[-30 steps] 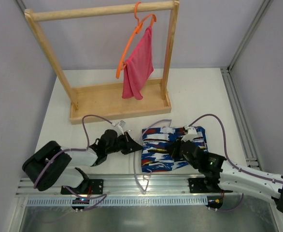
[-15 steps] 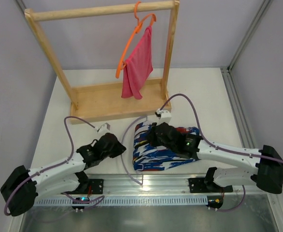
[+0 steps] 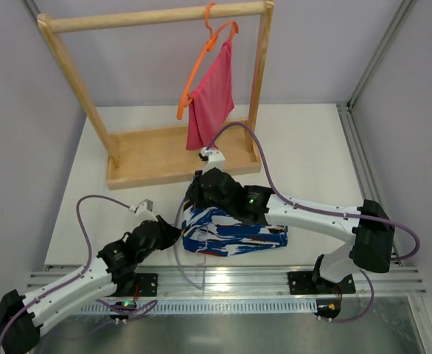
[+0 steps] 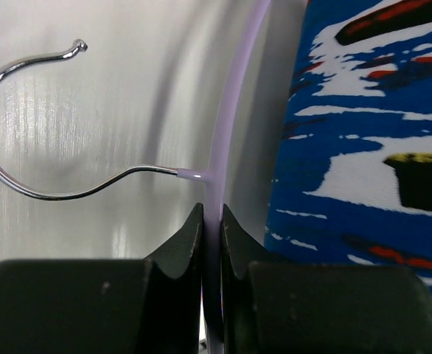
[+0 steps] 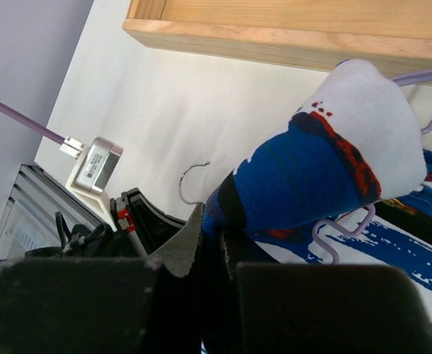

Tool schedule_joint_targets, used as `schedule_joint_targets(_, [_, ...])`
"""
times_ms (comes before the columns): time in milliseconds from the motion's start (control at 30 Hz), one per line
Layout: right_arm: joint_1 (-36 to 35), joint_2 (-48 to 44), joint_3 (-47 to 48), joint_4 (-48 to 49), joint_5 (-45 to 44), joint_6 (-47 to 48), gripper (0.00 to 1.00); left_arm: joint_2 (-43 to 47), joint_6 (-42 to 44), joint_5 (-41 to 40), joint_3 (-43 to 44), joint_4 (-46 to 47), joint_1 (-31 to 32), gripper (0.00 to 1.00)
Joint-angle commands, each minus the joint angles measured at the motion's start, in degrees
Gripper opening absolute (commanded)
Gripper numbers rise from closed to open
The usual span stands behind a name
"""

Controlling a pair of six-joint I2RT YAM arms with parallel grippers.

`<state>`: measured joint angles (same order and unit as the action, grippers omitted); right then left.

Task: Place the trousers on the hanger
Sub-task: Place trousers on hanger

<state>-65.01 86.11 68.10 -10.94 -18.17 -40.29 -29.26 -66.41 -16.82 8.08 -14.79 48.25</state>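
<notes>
free: table [image 3: 315,155] far right | obstacle: rack [image 3: 150,156] behind trousers [image 3: 234,234]

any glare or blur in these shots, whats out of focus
Left wrist: bright streaky glare on the table beside the hanger; the left gripper, close up, is soft. Right wrist: the right gripper is a dark blur, the trousers sharp. Top external: even light, faint shadows.

Both clamped: left gripper [image 4: 211,215] and right gripper [image 5: 212,221].
The left pinches the thin lilac plastic hanger [image 4: 231,110] beside the blue, white, red and black printed trousers [image 3: 234,232]; the right grips their raised fold.
</notes>
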Motion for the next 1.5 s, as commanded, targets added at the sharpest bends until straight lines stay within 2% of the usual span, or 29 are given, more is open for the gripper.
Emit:
schedule_joint_targets(0, [-0.11, -2.17, 3.45, 5.31, 1.89, 0.57, 0.04, -4.55, 1.73, 0.74, -0.43, 9.06, -0.09, 0.00])
schedule_joint_targets(167, [-0.73, -6.55, -2.60, 7.51, 5.52, -0.05, 0.04, -15.37, 1.29, 0.56, -0.34, 14.61, 0.18, 0.00])
schedule_joint_targets(267, [-0.73, -13.75, -11.56, 6.73, 1.75, 0.13, 0.04, -20.57, 0.67, -1.89, -0.25, 16.98, 2.19, 0.00])
schedule_joint_targets(433, [1.46, -28.58, -29.72, 0.05, -10.98, -1.80, 0.04, -21.81, -3.98, -7.86, -0.87, 12.62, 4.31, 0.00])
schedule_joint_targets(567, [5.59, -37.05, -42.67, -1.37, -11.62, -7.33, 0.04, -20.76, -3.73, -8.76, -0.87, 11.97, 4.83, 0.00])
schedule_joint_targets(667, [6.65, -40.05, -49.36, -0.93, -11.88, -12.34, 0.06, -18.83, -1.45, -7.53, -1.83, 16.60, 6.24, 0.00])
schedule_joint_targets(767, [6.65, -39.62, -51.75, 0.74, -10.13, -14.20, 0.18, -16.80, 1.19, -4.64, -2.10, 20.31, 7.29, 0.00])
schedule_joint_targets(867, [6.83, -38.65, -50.52, 2.40, -5.48, -12.89, 0.38, -15.22, 1.46, -3.40, -0.87, 20.68, 7.47, 0.01])
schedule_joint_targets(900, [6.92, -38.82, -50.00, 3.11, -2.42, -12.18, 0.54, -14.52, 1.37, -3.48, -0.52, 18.59, 7.47, 0.00])
schedule_joint_targets(1033, [7.62, -40.05, -49.64, 5.58, 2.87, -12.18, 0.71, -13.46, 1.29, -4.01, 0.98, 16.11, 7.56, 0.00])
schedule_joint_targets(1233, [9.55, -41.28, -51.38, 3.90, 4.28, -12.53, 0.77, -14.16, 1.46, -4.19, 1.77, 16.37, 7.74, 0.00])
schedule_joint_targets(1367, [10.43, -38.22, -54.29, 13.53, 9.71, -12.44, 0.78, -15.13, 0.85, -4.01, 1.50, 18.64, 7.91, 0.00])
schedule_joint_targets(1467, [10.17, -32.61, -53.51, 19.80, 12.80, -12.53, 0.73, -15.66, -0.21, -3.66, 1.50, 20.75, 8.61, 0.00])
